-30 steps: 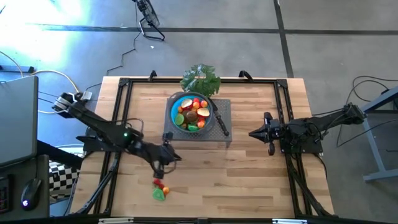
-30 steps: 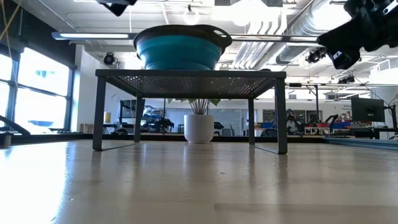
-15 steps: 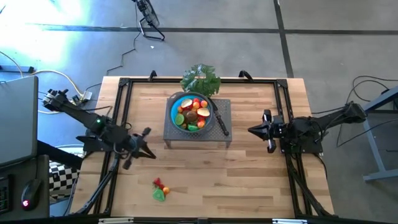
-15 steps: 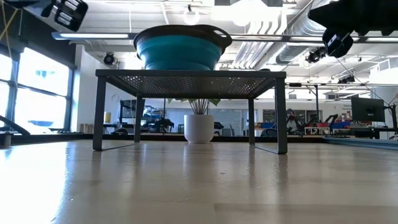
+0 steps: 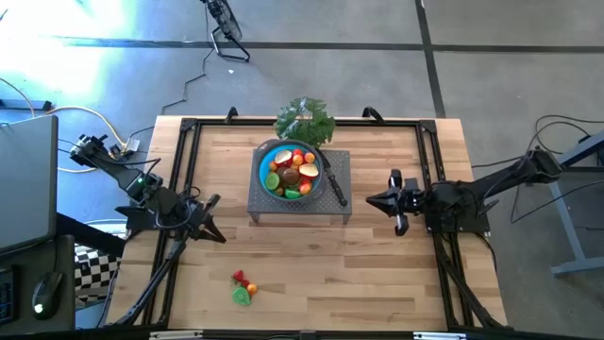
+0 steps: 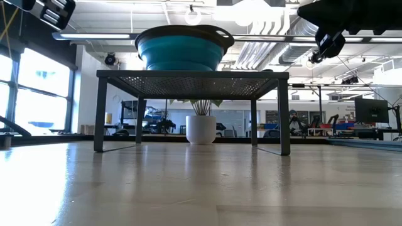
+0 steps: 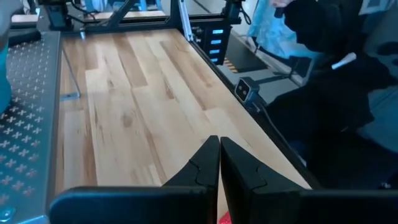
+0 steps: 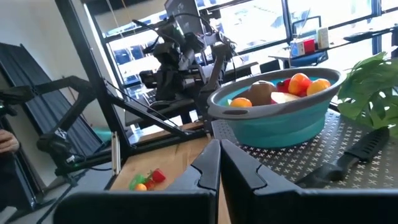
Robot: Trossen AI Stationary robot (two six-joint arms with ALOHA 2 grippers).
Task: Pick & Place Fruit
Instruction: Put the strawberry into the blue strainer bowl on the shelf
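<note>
The left gripper [image 5: 209,201] is closed on nothing, beside the perforated stand [image 5: 338,187] on its left. A second ago it hung nearer the loose fruit [image 5: 243,287] lying in front of the stand; it has since drawn back. The right gripper [image 5: 376,201], also closed and empty, has edged closer to the stand's right side. More fruit fills the blue bowl [image 5: 265,161] on the stand.

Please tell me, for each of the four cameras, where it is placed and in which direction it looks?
High: above, straight down on table; both arms, left gripper, right gripper.
Low: table height, level under rack holding blue bowl; arms at top.
Left wrist: along bare wood; own shut jaws.
Right wrist: toward bowl, knife, loose fruit; own shut jaws.
Shared: high and right wrist both show bowl and loose fruit.
</note>
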